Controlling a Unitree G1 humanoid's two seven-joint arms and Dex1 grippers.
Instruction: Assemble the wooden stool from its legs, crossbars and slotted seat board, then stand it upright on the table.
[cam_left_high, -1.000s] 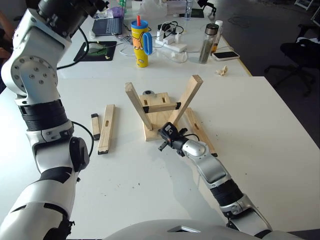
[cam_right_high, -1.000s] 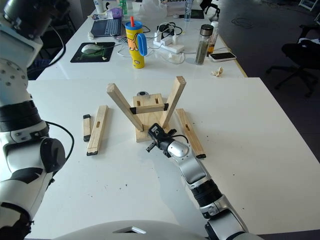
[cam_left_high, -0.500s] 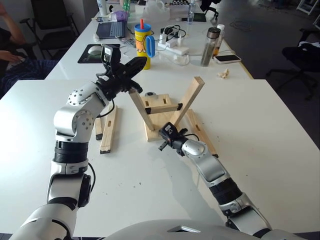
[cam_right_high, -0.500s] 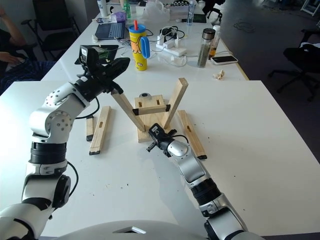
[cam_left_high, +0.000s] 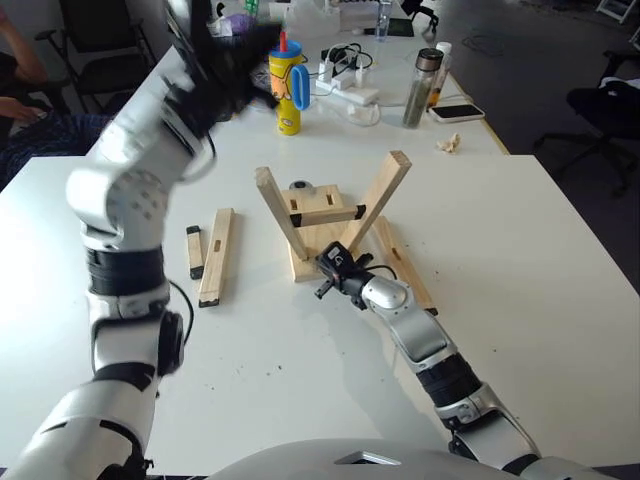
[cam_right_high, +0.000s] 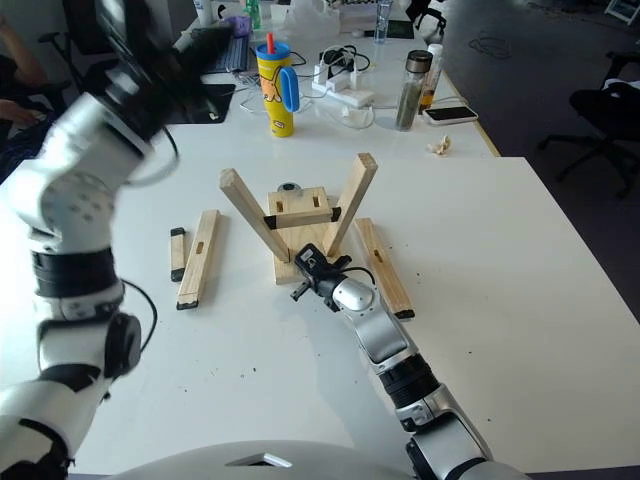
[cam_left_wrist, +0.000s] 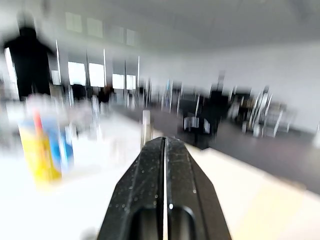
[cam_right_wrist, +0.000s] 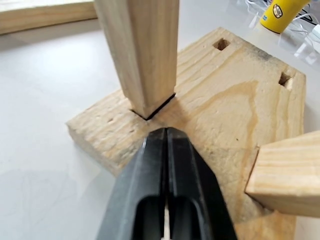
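Observation:
The slotted seat board (cam_left_high: 318, 238) lies flat mid-table. Two legs (cam_left_high: 280, 212) (cam_left_high: 374, 200) stand up from it in a V, joined by a crossbar (cam_left_high: 326, 215). My right gripper (cam_right_wrist: 165, 132) is shut, its tips against the board's (cam_right_wrist: 235, 100) near edge, beside the foot of one leg (cam_right_wrist: 142, 45); it shows from above too (cam_left_high: 330, 264). A loose leg (cam_left_high: 213, 256) and a short crossbar (cam_left_high: 192, 251) lie to the left, another leg (cam_left_high: 401, 262) to the right. My left gripper (cam_left_wrist: 164, 141) is shut and empty, raised high over the back left (cam_left_high: 245, 45).
Behind the stool stand a yellow cup with a blue handle (cam_left_high: 286, 85), a metal bottle (cam_left_high: 419, 86), a phone (cam_left_high: 455, 111), cables and a charger (cam_left_high: 350, 85). A laptop and mouse pad lie far left. Bare table lies in front and to the right.
My left arm came down to the top of the left leg half a second ago and has now swung up and back to the left. The right arm and stool have not moved.

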